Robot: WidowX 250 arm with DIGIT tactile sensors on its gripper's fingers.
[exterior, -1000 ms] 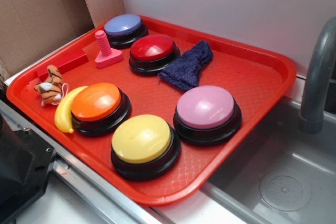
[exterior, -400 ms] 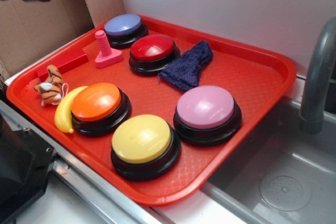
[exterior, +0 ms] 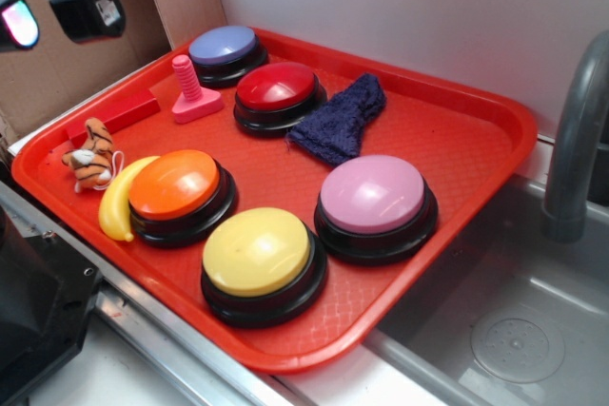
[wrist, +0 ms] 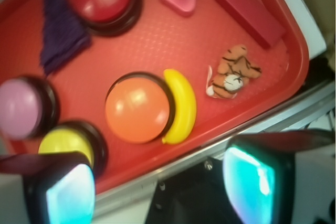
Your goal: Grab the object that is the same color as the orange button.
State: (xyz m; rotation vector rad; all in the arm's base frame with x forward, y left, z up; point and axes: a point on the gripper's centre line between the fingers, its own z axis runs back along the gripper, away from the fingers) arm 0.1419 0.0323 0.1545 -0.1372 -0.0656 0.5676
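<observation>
Tray [exterior: 457, 154] is the big red thing holding everything. Orange button [exterior: 175, 183] sits near its front-left edge, with the banana [exterior: 116, 200] curled right against the button's side. Gripper [wrist: 157, 184] hangs high above the tray's left corner, fingers spread wide with nothing between them. Smallest is the plush tiger [exterior: 91, 155], lying on the tray just beside the banana, between it and the red block [exterior: 114, 117].
</observation>
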